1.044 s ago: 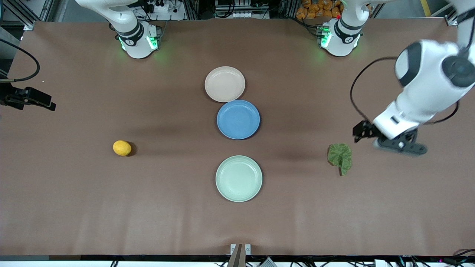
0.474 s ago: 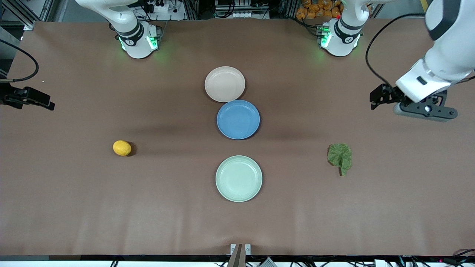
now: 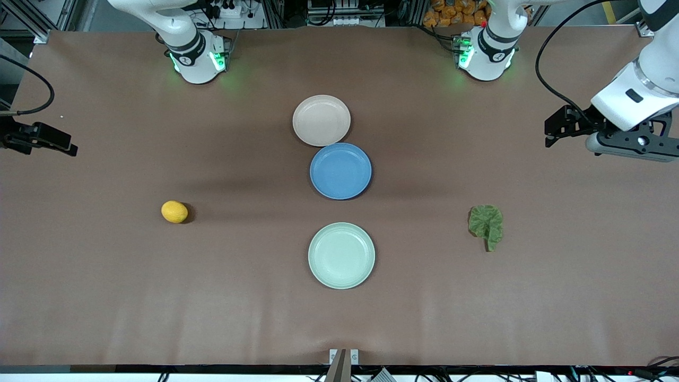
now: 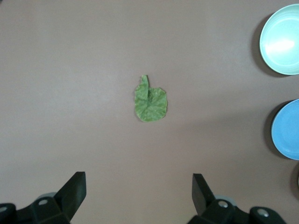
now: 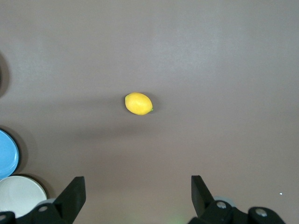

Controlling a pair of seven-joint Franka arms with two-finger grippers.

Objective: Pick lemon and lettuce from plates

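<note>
The lemon (image 3: 174, 211) (image 5: 138, 103) lies on bare table toward the right arm's end, on no plate. Toward the left arm's end the lettuce (image 3: 486, 225) (image 4: 150, 101) lies flat on bare table. The beige plate (image 3: 321, 120) and the mint plate (image 3: 341, 255) stand empty in the middle. My left gripper (image 3: 631, 144) (image 4: 138, 182) hangs open over bare table at the left arm's end, well apart from the lettuce. At the right arm's end my right gripper (image 3: 16, 139) (image 5: 138, 182) is open over bare table, holding nothing.
A blue plate (image 3: 340, 171) sits empty between the beige and mint plates, touching the beige one's rim. Both robot bases (image 3: 196, 55) stand along the table's edge farthest from the front camera.
My left arm has swung up and away from the lettuce toward the left arm's end of the table. The right arm, lemon, lettuce and plates have stayed put.
</note>
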